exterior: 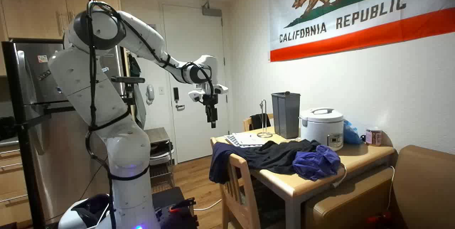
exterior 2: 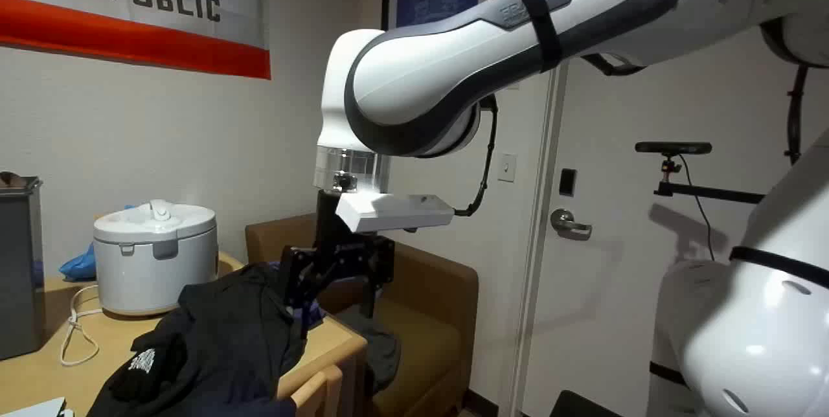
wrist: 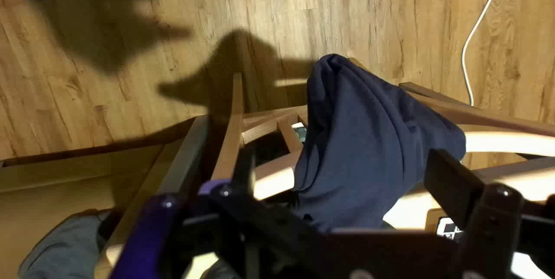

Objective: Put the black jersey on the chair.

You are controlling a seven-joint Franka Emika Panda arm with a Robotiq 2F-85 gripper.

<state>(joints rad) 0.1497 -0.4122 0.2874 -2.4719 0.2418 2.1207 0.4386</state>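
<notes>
The white-and-grey arm point(exterior: 106, 105) has black cables point(exterior: 92, 65) and fingers point(wrist: 449, 183).

Well back, an exterior view catches nearly the whole arm point(exterior: 106, 97), facing a door point(exterior: 193, 86), the tabletop point(exterior: 362, 156) at right. Tighter here: in an exterior view the forearm point(exterior 2: 479, 54) looms large, and we're looking back across that tabletop from its opposite end! Both exterior views share the flag point(exterior: 341, 12) and rice cooker point(exterior: 314, 127). The wrist view, close in, peers steeply down past the end effector point(wrist: 342, 162) at floorboards point(wrist: 368, 14).
</notes>
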